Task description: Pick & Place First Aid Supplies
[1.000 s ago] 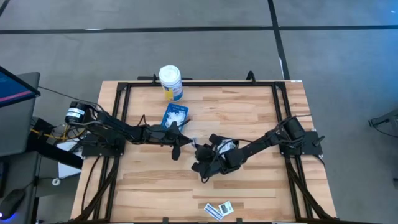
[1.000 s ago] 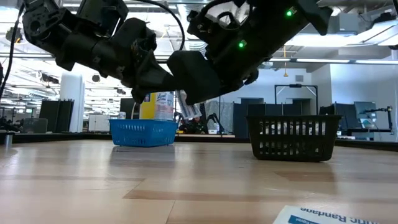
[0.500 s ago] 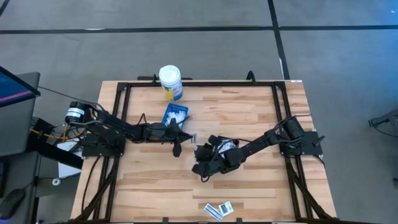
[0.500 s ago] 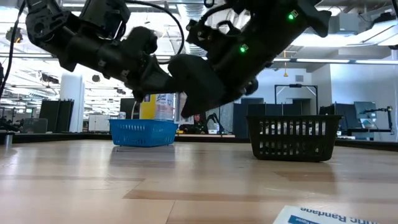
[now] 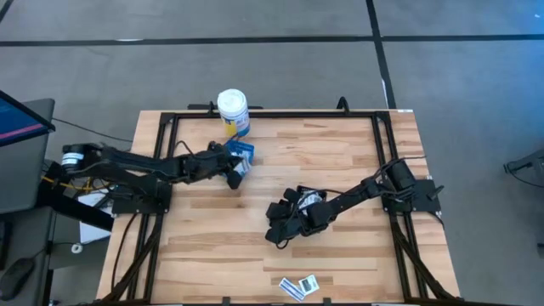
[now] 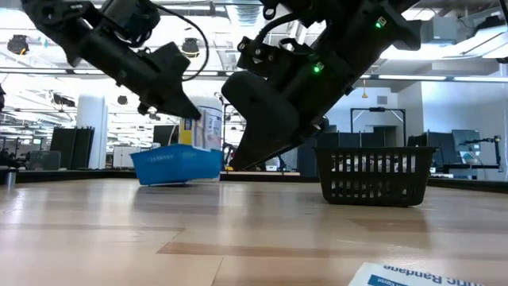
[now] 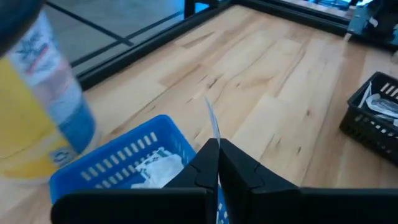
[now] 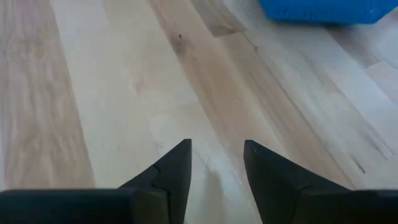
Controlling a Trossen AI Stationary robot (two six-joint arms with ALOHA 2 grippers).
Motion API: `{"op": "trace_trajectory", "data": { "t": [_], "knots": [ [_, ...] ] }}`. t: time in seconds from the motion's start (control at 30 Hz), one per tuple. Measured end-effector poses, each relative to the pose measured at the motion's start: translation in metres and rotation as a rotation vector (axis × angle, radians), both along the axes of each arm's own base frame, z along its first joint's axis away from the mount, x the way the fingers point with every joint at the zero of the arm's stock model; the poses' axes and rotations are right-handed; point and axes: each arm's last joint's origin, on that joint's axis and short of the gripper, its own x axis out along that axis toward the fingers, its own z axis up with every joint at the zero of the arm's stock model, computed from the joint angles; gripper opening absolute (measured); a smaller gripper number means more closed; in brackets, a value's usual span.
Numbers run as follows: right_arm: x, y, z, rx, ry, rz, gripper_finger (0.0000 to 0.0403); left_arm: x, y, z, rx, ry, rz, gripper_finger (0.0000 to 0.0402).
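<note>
The table (image 5: 340,153) is carrying two arms, a bottle (image 5: 233,111) at the far edge, a blue tray (image 5: 241,155) just near of it, and a black tray (image 6: 373,175) under the right arm. The left gripper (image 5: 233,171) is hanging over the blue tray, clenched on a thin white packet (image 7: 212,122) that is standing edge-up from its fingertips. More white packets (image 7: 157,169) are lying inside that tray. The right gripper (image 8: 214,168) is hovering mid-table over bare wood, jaws parted and holding nothing. Two loose packets (image 5: 299,286) are lying at the near edge, well apart from both arms.

In the low view the blue tray is sitting tilted, one end lifted, so the left arm may be nudging or snagging it. If it is dragging the rim, the tray could tip and spill its packets. The pinched packet is so thin that it could flutter past the tray on release, or cling to a finger.
</note>
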Motion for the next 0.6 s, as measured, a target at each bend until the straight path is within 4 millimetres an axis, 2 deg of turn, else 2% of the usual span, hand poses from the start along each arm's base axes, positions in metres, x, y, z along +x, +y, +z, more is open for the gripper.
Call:
{"op": "trace_trajectory", "data": {
  "t": [0.17, 0.6],
  "knots": [
    [0.0, 0.001, 0.0, 0.021, -0.001, 0.002, 0.0131, -0.014, -0.001, 0.007, -0.01, 0.02, 0.002, 0.001],
    [0.0, 0.001, 0.0, 0.046, -0.014, -0.024, 0.0124, -0.015, -0.003, 0.009, -0.01, 0.009, -0.004, 0.0008]
  ]
}}
